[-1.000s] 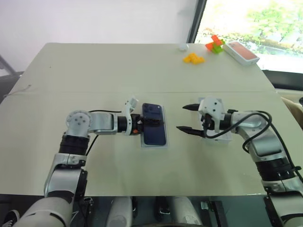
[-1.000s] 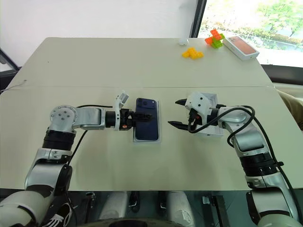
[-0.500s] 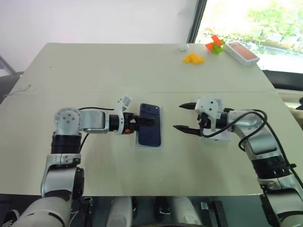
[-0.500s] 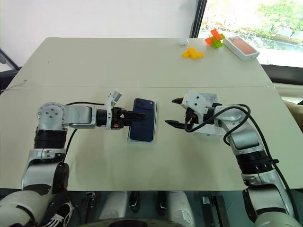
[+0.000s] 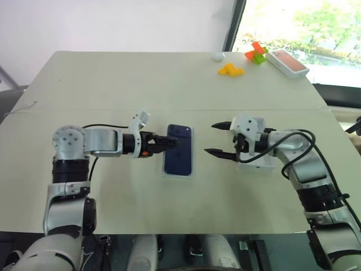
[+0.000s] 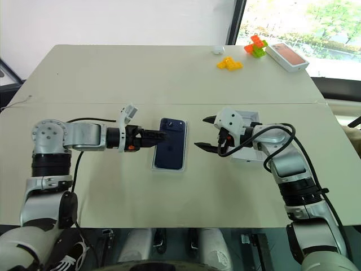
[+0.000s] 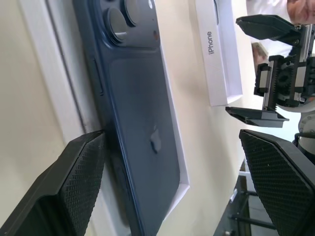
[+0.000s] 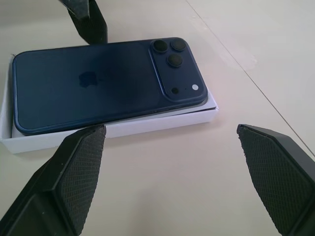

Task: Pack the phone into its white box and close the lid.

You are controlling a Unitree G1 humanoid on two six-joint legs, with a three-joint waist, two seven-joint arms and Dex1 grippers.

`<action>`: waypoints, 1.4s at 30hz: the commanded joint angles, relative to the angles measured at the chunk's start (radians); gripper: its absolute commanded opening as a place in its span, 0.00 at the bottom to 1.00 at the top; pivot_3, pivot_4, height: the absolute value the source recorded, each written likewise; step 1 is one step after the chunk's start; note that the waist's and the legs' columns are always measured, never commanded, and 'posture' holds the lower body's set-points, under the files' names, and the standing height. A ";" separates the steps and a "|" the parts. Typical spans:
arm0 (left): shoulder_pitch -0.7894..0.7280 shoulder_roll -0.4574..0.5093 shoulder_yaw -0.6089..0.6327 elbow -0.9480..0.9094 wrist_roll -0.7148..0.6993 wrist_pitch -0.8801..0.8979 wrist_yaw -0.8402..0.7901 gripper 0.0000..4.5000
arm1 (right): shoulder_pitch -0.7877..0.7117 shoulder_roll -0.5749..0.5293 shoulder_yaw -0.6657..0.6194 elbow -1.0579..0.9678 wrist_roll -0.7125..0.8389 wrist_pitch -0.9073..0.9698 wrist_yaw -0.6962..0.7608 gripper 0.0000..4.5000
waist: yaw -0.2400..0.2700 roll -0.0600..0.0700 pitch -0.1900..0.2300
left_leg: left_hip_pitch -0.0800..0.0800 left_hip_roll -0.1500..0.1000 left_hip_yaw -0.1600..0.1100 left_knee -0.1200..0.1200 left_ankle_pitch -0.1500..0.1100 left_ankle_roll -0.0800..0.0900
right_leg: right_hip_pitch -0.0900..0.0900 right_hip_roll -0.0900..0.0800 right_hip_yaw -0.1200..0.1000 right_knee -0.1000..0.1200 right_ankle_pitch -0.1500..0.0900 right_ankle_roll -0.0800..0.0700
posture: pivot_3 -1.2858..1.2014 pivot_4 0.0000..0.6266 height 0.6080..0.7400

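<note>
Likely a lab or office: plain beige worktable (image 5: 141, 79), bare white wall (image 5: 113, 22), big window (image 5: 299, 22).

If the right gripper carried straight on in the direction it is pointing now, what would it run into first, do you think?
Most likely the phone, which lies tilted in the white box directly ahead of the open right gripper. The gripper points slightly downward, so it could touch the box's near wall first; depth is hard to judge.
</note>
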 commanded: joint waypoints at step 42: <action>0.285 -0.042 -0.101 -0.456 0.489 -0.352 -0.311 0.01 | 0.004 0.185 0.146 -0.094 -0.100 0.105 -0.205 0.01 | 0.001 -0.001 -0.001 | 0.002 0.000 0.000 0.000 -0.003 0.005 | 0.001 0.000 0.000 0.002 0.000 0.000 | 0.52 0.24 0.98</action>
